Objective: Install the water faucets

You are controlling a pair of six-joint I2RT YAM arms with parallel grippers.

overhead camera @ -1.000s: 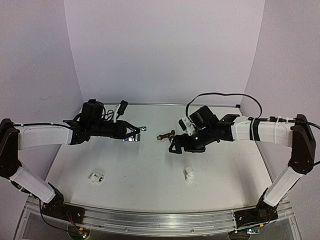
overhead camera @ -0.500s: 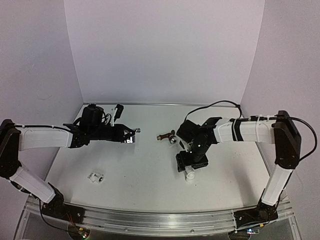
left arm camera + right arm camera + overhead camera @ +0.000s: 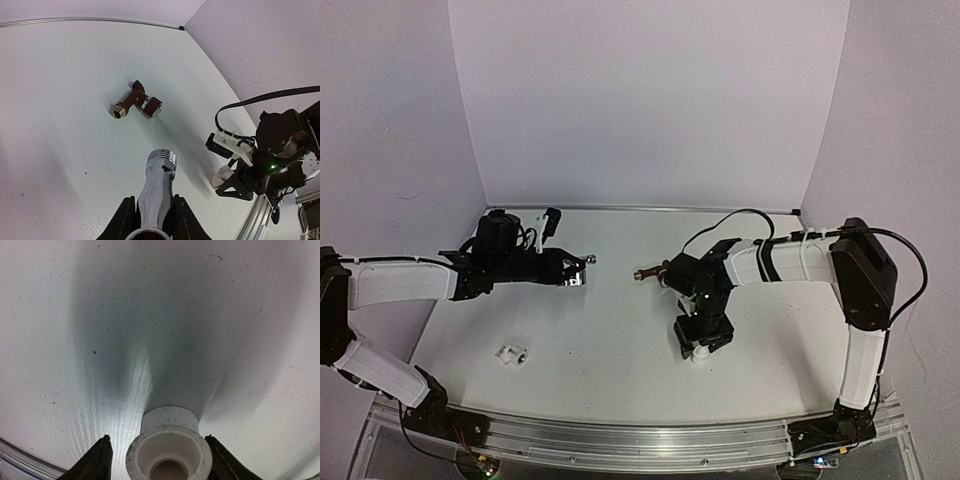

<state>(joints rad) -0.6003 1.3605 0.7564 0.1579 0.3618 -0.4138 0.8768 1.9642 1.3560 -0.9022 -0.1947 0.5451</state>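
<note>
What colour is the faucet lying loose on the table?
Dark reddish-brown faucet, clearest in the left wrist view.

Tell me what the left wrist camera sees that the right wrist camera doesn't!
Only the left wrist camera shows the chrome faucet pinched in the left gripper, and the brown faucet lying on the table. Only the right wrist camera looks straight into the hollow end of the white fitting, between the fingers of the right gripper. Both show that white fitting, the right gripper and the table.
</note>
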